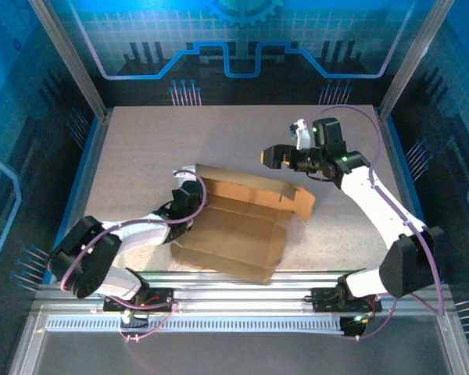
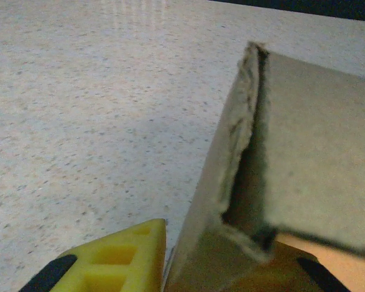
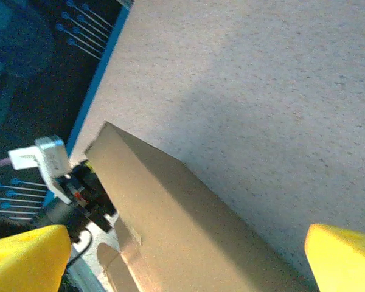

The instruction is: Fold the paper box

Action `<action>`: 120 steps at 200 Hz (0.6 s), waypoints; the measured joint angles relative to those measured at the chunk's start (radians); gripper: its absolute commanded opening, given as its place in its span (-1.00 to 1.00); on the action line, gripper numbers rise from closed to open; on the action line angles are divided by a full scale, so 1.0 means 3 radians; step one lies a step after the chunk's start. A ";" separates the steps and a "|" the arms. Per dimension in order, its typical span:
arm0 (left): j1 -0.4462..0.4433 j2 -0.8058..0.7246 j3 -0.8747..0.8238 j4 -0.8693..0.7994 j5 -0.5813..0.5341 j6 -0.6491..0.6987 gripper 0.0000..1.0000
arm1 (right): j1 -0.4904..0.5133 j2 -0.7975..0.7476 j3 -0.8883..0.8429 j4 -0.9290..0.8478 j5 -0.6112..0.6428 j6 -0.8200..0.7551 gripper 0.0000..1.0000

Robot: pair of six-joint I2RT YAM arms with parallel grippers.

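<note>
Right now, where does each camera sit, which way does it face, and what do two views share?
Top external: above and behind the bases, looking down at the table, paper box, both arms, left end effector and right end effector.
Left wrist: low, facing along the tabletop; own fingers, cardboard between them.
Right wrist: raised, looking down; own fingertips spread wide.
Shared: both wrist views show the box's raised wall.

Soft overhead light, faint shadows, blurred wrist close-ups.

Matt brown cardboard paper box (image 1: 234, 234)
</note>
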 measured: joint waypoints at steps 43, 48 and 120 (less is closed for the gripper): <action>0.0006 -0.0048 -0.0005 -0.0135 -0.0209 -0.0290 -0.48 | -0.0001 -0.0287 -0.0130 -0.0291 0.0383 -0.0122 0.92; 0.0006 -0.0058 -0.0013 -0.0136 -0.0215 -0.0315 -0.48 | -0.0001 -0.0306 -0.0140 -0.0314 0.0408 -0.0134 0.92; -0.0048 -0.0467 -0.0183 -0.0264 -0.0237 -0.0340 0.10 | -0.0001 -0.0451 -0.0380 -0.0308 0.0615 -0.0093 0.80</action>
